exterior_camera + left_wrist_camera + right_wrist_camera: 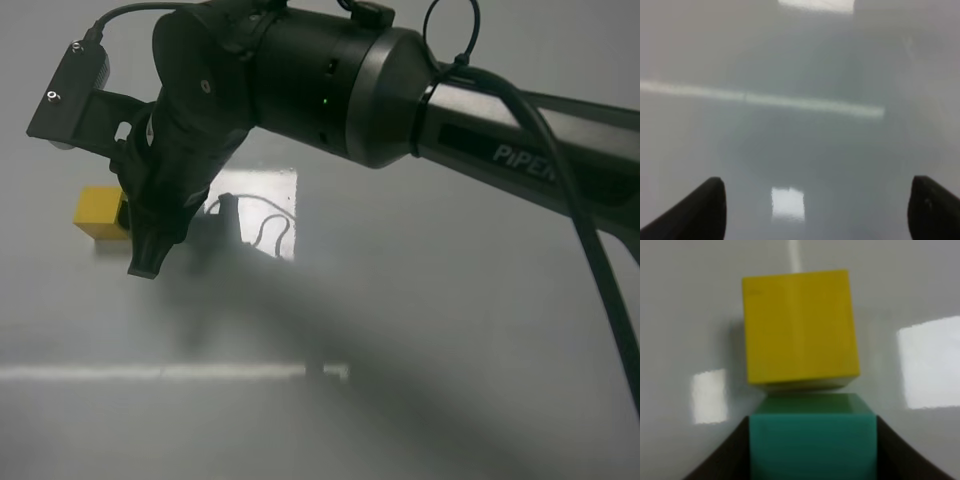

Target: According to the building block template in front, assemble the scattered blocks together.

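Note:
In the right wrist view my right gripper (pixel 812 462) is shut on the teal-green cube (pixel 812 440), with dark fingers (pixel 725 457) on either side of it. The mustard-yellow cube (pixel 800 325) rests on the table just beyond the teal one, very close; I cannot tell if they touch. In the exterior high view the right gripper (pixel 150 250) reaches across to the left, beside the yellow cube (pixel 98 210); the teal cube is hidden there. My left gripper (pixel 815 215) is open over bare table. The template is out of view.
The right arm (pixel 420 90) spans the top of the exterior high view and hides much of the table. A pale stripe (pixel 150 372) crosses the grey table (pixel 450 300). A bright light reflection (pixel 270 210) lies next to the gripper.

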Motion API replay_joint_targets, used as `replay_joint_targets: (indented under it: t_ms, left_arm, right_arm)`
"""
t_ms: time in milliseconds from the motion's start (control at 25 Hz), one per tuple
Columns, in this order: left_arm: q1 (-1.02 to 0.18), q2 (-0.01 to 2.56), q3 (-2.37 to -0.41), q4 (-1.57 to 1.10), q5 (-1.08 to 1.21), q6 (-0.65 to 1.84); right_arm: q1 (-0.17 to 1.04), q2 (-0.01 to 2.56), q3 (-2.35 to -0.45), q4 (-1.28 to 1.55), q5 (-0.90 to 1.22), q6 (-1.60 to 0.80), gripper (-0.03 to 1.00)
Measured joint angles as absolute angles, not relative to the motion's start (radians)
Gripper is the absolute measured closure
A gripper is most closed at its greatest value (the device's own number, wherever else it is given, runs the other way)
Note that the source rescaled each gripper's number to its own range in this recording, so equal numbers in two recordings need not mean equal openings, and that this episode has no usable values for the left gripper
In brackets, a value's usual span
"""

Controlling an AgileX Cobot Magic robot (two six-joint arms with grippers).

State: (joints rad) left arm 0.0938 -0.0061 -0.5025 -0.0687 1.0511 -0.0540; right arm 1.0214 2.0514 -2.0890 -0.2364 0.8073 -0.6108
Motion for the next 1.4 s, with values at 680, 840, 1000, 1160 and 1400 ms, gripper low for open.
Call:
replay_joint_targets:
  t_ms: [680, 840, 1000, 1160, 1400]
  left_arm:
    - [0.094, -0.006, -0.503, -0.069, 1.051, -0.054]
    - [0.094, -0.006, -0.503, -0.069, 1.051, -0.054]
    - [0.094, -0.006, -0.503, -0.069, 1.051, -0.054]
    - [0.094, -0.006, -0.503, -0.069, 1.051, -0.054]
    - [0.094, -0.006, -0.503, -0.069, 1.051, -0.054]
  right_arm:
    - [1.021, 2.066, -2.097, -0.219, 0.796, -0.636, 0.97]
    - [1.021, 2.066, -2.097, -0.219, 0.796, -0.639, 0.97]
    - [1.021, 2.068, -2.097, -0.219, 0.784, -0.639, 0.97]
    - [1.021, 2.075, -2.098, -0.22, 0.777, -0.632, 0.66]
    - [1.021, 2.074, -2.1, -0.219, 0.777, -0.623, 0.46]
